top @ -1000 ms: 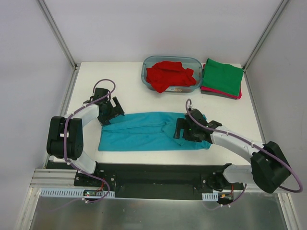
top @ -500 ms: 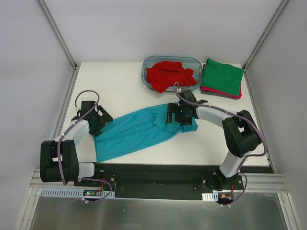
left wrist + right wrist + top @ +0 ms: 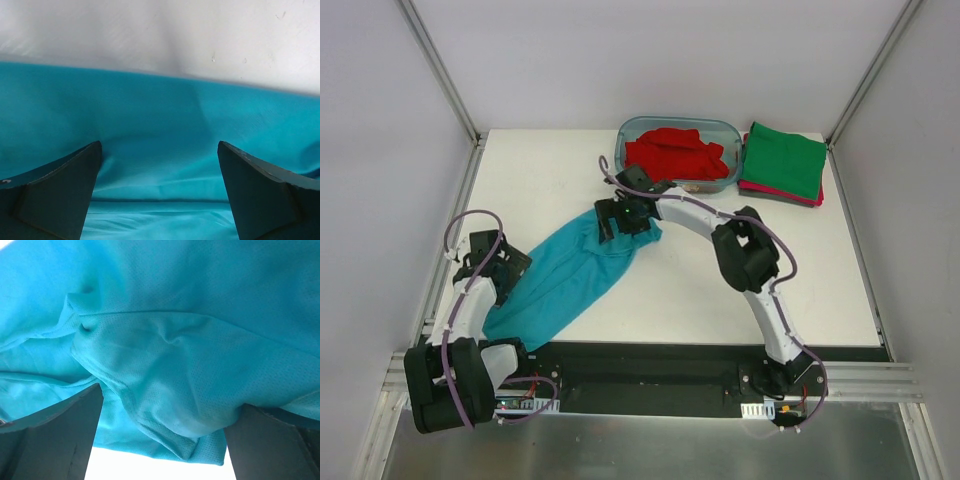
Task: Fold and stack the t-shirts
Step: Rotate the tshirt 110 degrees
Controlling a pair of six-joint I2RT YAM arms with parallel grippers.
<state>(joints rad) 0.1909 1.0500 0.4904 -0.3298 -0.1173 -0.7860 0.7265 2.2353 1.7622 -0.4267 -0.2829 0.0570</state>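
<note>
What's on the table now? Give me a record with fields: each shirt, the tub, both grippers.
teal shirt: lies slantwise on the table, not fully folded
red shirt: crumpled in the tub
green shirt: folded, on the magenta shirt, right of the tub
left gripper: open, at the teal shirt's near end
right gripper: open, at its far end, cloth bunched between the jaws

Item: robot test cell, laboratory type. Grounds: my left arm point(image 3: 463, 300) and my right arm point(image 3: 772, 320), bolted side by side to a black base plate point(image 3: 650, 365) at the near edge of a white table point(image 3: 550, 170); aluminium frame posts point(image 3: 440, 72) at the corners; plain white panels point(image 3: 660, 60) closing in three sides.
</note>
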